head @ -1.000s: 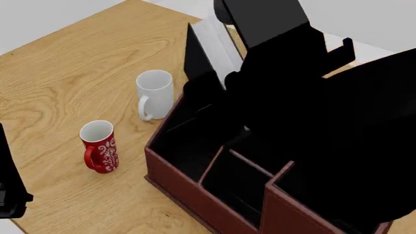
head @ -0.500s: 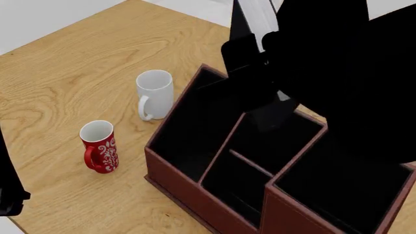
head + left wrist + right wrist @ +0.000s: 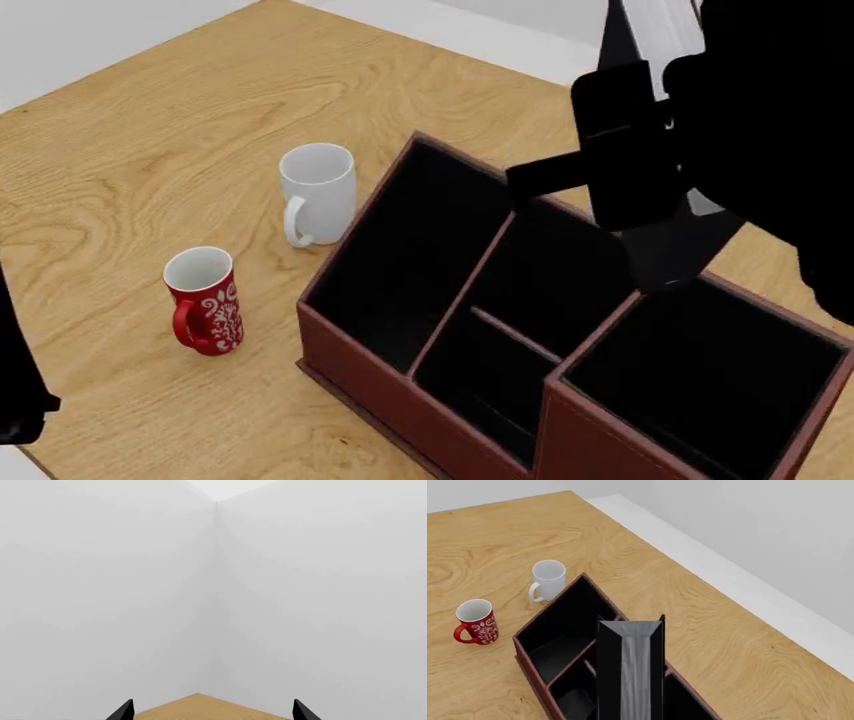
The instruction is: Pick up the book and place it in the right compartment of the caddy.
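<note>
The right hand (image 3: 641, 170) grips the book (image 3: 630, 670) upright, high above the caddy (image 3: 400, 385); the left hand (image 3: 212, 715) is spread wide, empty.

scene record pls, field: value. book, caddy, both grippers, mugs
book: held upright in the air over the caddy, white page edges facing the right wrist camera
caddy: on the wooden table, all compartments look empty
right compartment: empty, book not in it yet
right gripper: shut on the book, above the caddy's back edge
left gripper: open, only the tips of its fingers in view, pointing at a blank wall
white mug: upright, just left of the caddy
red mug: upright, nearer the robot than the white mug
</note>
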`<state>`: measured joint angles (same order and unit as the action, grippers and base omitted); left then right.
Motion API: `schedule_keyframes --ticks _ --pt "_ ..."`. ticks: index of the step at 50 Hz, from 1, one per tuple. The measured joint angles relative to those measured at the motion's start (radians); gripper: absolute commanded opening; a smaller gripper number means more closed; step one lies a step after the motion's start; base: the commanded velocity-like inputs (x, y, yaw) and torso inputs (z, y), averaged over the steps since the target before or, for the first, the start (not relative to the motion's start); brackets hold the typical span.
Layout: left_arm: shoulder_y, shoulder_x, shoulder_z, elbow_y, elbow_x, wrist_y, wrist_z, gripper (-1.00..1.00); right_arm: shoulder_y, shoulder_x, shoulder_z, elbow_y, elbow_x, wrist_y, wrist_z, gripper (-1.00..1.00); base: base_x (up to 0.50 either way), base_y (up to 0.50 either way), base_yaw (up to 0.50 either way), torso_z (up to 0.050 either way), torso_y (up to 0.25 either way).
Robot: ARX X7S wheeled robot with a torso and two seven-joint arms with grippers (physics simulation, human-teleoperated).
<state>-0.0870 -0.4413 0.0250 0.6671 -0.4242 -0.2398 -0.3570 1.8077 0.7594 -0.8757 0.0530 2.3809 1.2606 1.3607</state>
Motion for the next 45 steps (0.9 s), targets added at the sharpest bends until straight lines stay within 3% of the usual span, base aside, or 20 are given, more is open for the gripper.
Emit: schedule_keyframes --ticks 22,45 --pt "-0.023 0.0 -0.014 -0.047 -0.034 0.003 0.007 1.0 0.052 0.099 -0.101 -0.002 0.127 -0.052 0.105 -1.0 0.0 0.0 0.0 0.0 0.001" --pt "-0.033 -0.001 -0.014 -0.067 -0.044 0.005 0.006 1.0 0.04 0.102 -0.183 0.051 0.128 -0.056 0.084 -1.0 0.0 0.0 0.0 0.0 0.001"
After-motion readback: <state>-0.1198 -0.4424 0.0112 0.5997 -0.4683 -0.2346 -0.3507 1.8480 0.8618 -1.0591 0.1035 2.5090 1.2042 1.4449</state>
